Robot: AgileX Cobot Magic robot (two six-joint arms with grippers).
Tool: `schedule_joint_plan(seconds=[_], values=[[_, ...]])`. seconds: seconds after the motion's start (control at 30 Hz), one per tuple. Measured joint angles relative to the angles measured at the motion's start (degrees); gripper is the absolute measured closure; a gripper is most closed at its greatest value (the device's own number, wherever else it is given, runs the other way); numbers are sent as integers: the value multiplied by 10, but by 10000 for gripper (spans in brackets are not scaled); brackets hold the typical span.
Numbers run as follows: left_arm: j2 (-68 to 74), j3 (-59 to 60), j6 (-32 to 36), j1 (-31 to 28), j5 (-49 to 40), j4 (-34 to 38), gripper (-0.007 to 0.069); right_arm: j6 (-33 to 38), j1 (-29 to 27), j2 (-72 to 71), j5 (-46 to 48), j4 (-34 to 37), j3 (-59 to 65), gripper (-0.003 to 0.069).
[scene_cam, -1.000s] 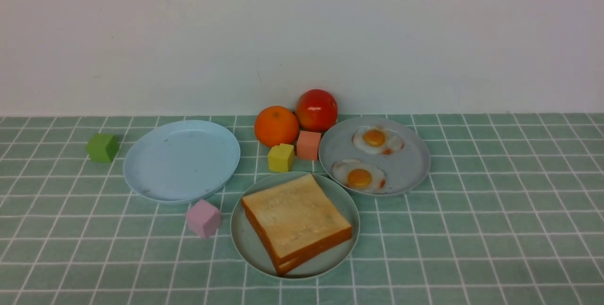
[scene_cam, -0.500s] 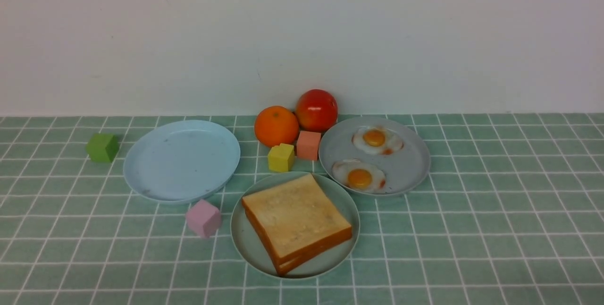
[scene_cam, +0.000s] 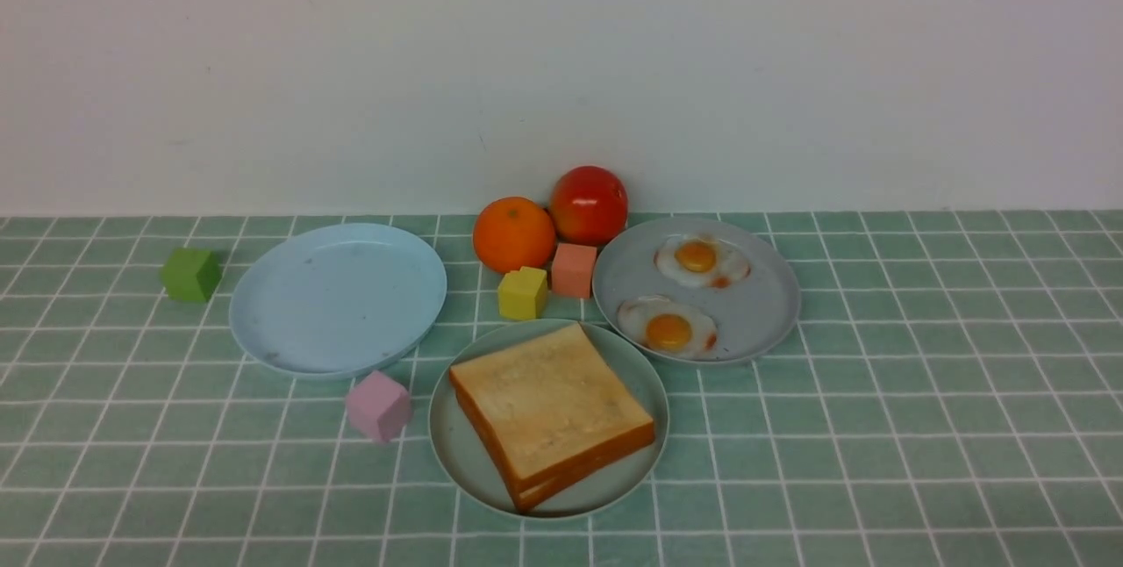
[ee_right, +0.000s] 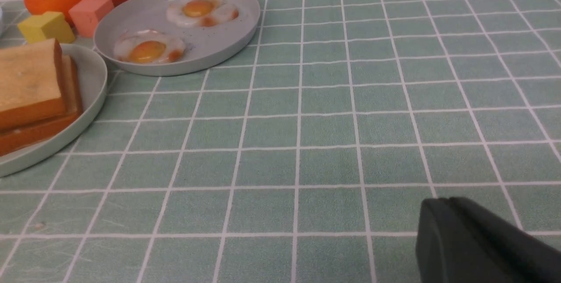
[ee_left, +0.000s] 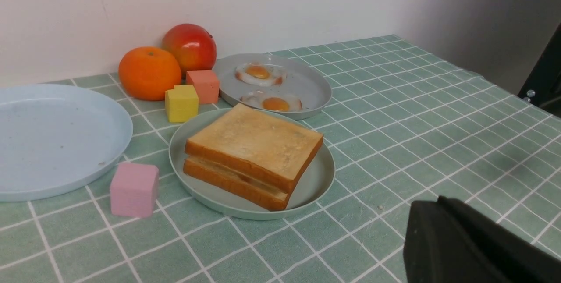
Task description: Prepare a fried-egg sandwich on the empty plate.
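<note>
Two golden-brown toast slices [scene_cam: 548,405] lie stacked on the pale mint-green plate [scene_cam: 452,462] at the front centre. I cannot tell whether anything lies between them. Two fried eggs [scene_cam: 668,330] [scene_cam: 699,258] lie on the grey plate [scene_cam: 763,304] behind and to the right. The toast [ee_left: 254,143] and eggs [ee_left: 271,101] also show in the left wrist view, and in the right wrist view [ee_right: 28,81] [ee_right: 147,48]. Neither arm shows in the front view. My left gripper [ee_left: 431,206] and right gripper [ee_right: 442,204] are shut and empty, well above the cloth.
A light blue plate [scene_cam: 338,297] with nothing on it sits at the left. An orange [scene_cam: 513,233] and a red fruit [scene_cam: 588,203] stand by the wall. Yellow [scene_cam: 522,292], salmon [scene_cam: 574,269], pink [scene_cam: 378,405] and green [scene_cam: 190,274] cubes lie around the plates.
</note>
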State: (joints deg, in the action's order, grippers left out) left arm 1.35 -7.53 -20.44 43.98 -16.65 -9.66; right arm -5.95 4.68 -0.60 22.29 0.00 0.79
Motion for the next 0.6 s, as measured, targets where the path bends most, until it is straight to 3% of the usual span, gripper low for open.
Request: schedule_joint_plan(seconds=[0.13, 0.23, 0.3, 0.47, 0.6], values=[[-4, 6, 3, -1, 8, -14, 622, 0, 0, 0, 0, 0, 0, 662], [-17, 18, 9, -33, 26, -16, 622, 0, 0, 0, 0, 0, 0, 661], [-20, 26, 17, -86, 32, 5, 622, 0, 0, 0, 0, 0, 0, 659], [-20, 64, 79, -291, 62, 107, 638, 0, 0, 0, 0, -3, 0, 658], [-20, 88, 91, -368, 65, 122, 638, 0, 0, 0, 0, -3, 0, 655]])
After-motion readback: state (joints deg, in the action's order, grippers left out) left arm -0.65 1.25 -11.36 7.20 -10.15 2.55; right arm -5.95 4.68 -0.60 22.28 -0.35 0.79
